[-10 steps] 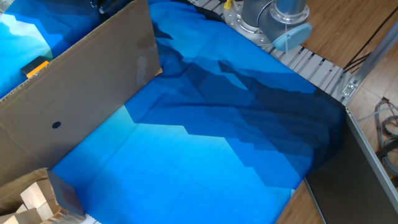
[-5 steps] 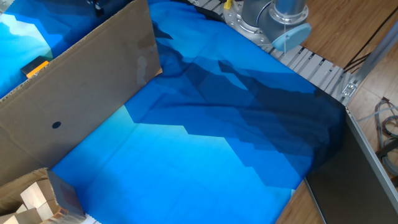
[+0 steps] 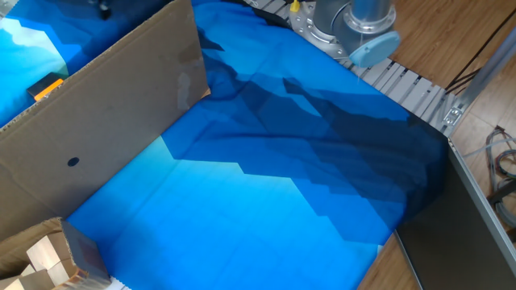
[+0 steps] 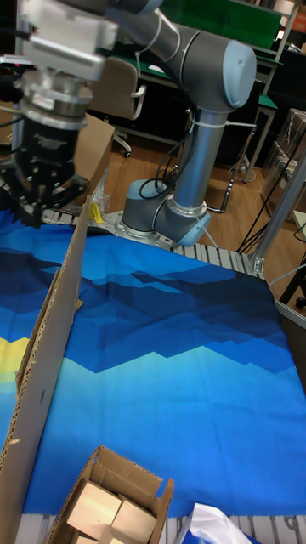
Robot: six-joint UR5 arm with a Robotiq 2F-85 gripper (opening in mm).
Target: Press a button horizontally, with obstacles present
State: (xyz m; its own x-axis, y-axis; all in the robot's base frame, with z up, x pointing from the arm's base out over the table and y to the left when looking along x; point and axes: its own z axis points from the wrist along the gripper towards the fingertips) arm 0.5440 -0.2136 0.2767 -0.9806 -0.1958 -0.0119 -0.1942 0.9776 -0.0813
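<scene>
The obstacle, a large brown cardboard sheet (image 3: 105, 121), stands on edge across the left of the blue cloth, with a tiny dark hole (image 3: 73, 160) low in it. Behind its top edge the orange-yellow button (image 3: 47, 87) peeks out at the far left. In the fixed view only a dark bit of my gripper (image 3: 105, 10) shows at the top edge, beyond the sheet. The tall fixed view shows the black gripper (image 4: 34, 208) hanging on the far side of the sheet (image 4: 51, 340), near its back end. Its fingertips are too dark to separate. The button is hidden in that view.
An open cardboard box (image 3: 76, 256) holding pale wooden blocks (image 3: 44, 256) sits at the near left corner, also seen as the box (image 4: 127, 480) in the tall view. The arm's base (image 3: 343, 28) stands on a ribbed metal rail at the back. The cloth's right edge drops to a wooden floor.
The dark part of my gripper at the top of the fixed view has shifted left along the far side of the sheet. The sheet, button and box have not moved.
</scene>
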